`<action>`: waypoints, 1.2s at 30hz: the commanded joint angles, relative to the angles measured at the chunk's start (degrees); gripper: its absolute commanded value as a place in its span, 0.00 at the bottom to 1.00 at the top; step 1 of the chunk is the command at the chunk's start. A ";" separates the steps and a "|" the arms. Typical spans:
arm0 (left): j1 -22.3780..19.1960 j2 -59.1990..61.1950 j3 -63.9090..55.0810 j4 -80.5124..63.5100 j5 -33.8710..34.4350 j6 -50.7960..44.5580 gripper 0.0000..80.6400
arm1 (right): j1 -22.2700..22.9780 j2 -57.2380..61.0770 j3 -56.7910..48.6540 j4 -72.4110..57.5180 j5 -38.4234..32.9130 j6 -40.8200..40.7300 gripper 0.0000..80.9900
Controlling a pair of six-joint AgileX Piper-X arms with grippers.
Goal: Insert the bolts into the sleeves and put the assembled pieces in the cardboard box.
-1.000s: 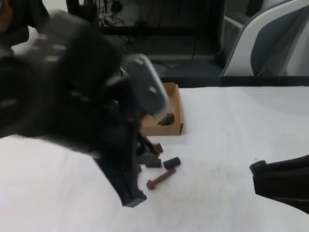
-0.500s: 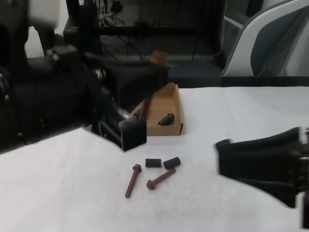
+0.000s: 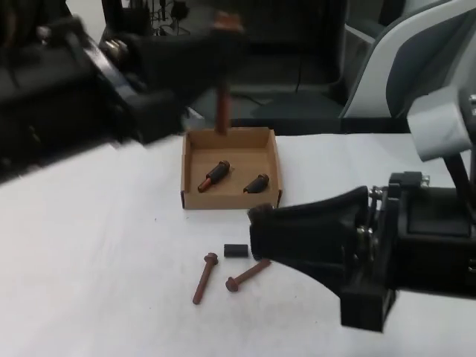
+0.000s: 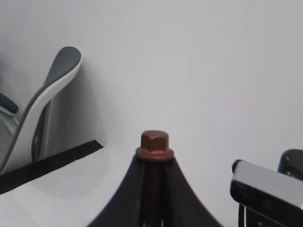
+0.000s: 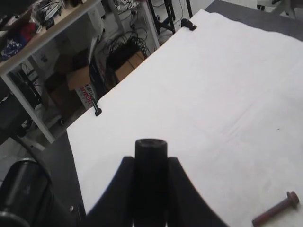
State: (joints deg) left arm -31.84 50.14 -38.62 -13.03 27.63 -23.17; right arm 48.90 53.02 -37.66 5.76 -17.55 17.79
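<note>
My left gripper (image 3: 223,46) (image 4: 154,165) is raised over the far side of the cardboard box (image 3: 191,160), shut on a rusty bolt (image 3: 222,104) (image 4: 154,143) that hangs upright, head up. My right gripper (image 3: 259,220) (image 5: 150,166) hovers high just right of the loose parts, shut on a black sleeve (image 5: 150,150). In the box lie two assembled pieces (image 3: 213,175) (image 3: 257,182). On the white cloth in front of the box are two black sleeves, one hidden behind my right gripper, and two loose bolts (image 3: 203,277) (image 3: 248,274); one bolt (image 5: 277,215) also shows in the right wrist view.
The white cloth (image 3: 89,282) covers the bench, with free room on its left and far right. A dark edge strip (image 3: 372,125) bounds the far side. A grey and white chair (image 3: 416,59) stands behind the bench.
My left arm rose and swung back with the bolt, uncovering the box. My right arm came in from the right, and the right-hand loose sleeve is now hidden behind its gripper.
</note>
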 commanded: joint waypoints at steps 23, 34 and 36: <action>3.85 0.12 7.76 -7.42 3.47 -3.46 0.02 | 0.16 10.92 -0.18 -16.60 1.80 7.22 0.01; 3.85 0.35 7.76 -10.39 2.14 -5.13 0.02 | 0.16 10.91 -0.32 -19.61 1.80 8.74 0.01; 3.85 0.93 7.76 -10.83 1.72 -5.13 0.02 | 0.16 10.91 -0.32 -20.91 1.80 9.21 0.01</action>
State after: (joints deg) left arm -27.96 50.48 -30.76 -21.97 29.79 -28.24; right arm 48.90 64.07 -37.66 -12.32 -15.57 26.33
